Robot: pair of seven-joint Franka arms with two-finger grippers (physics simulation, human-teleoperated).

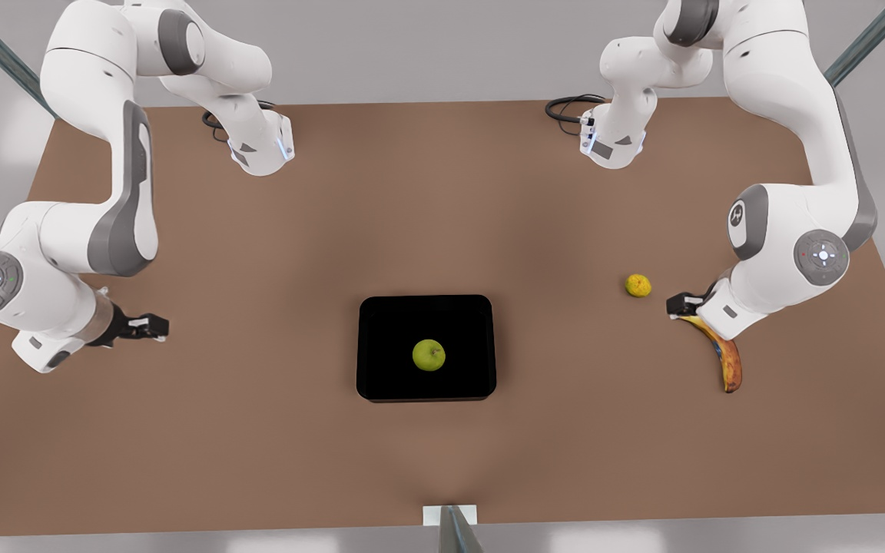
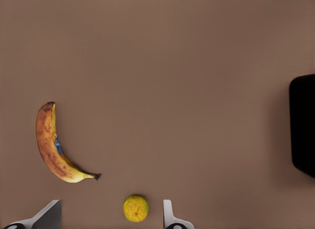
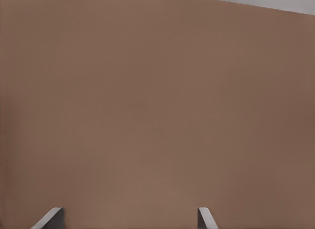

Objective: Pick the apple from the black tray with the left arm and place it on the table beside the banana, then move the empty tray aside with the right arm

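The left gripper [image 1: 681, 305] hangs spread above the curved, brown-bruised yellow banana [image 1: 725, 359], near a bumpy yellow-orange fruit [image 1: 638, 285]. The right gripper [image 1: 152, 327] waits spread over the brown table [image 1: 258, 430]. The yellow-green apple [image 1: 428, 355] sits inside the glossy black rectangular tray [image 1: 381, 322].

Banana [image 1: 727, 361] stem under left arm.

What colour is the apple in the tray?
Yellow-green apple on the black tray; best in the front view.

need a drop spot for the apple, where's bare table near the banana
Bare table lies between the black tray and the banana. Crowded at the banana's stem end: the bumpy fruit and open left gripper.
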